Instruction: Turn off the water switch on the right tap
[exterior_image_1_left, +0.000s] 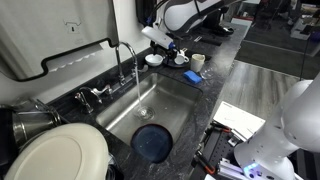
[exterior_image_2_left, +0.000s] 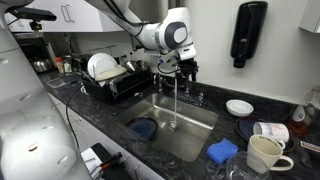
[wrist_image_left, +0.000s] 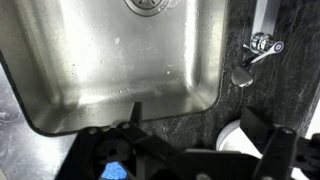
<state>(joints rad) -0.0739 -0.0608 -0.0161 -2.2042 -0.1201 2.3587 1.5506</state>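
Hovering above sink (wrist_image_left: 60, 85) rim, arm bent at elbow, wrist aiming claw (exterior_image_2_left: 180, 68) straight down beside right tap (exterior_image_1_left: 125, 44); claw fingers spread apart, gripping nothing.

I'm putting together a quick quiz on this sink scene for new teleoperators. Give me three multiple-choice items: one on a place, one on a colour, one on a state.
1. Where does the blue sponge lie?
A) in the basin
B) in the dish rack
C) on the counter beside the mug

2. What colour is the round dish lying in the sink?
A) white
B) dark blue
C) red

3. How is the pincer?
A) open, apart from the water switch
B) shut on the lever
C) holding a cup

Answers:
1 C: it rests on the dark counter next to the mug.
2 B: it shows dark blue against the steel basin in both exterior views.
3 A: in the wrist view its fingers are spread with nothing between them, and the water switch lies off to one side.
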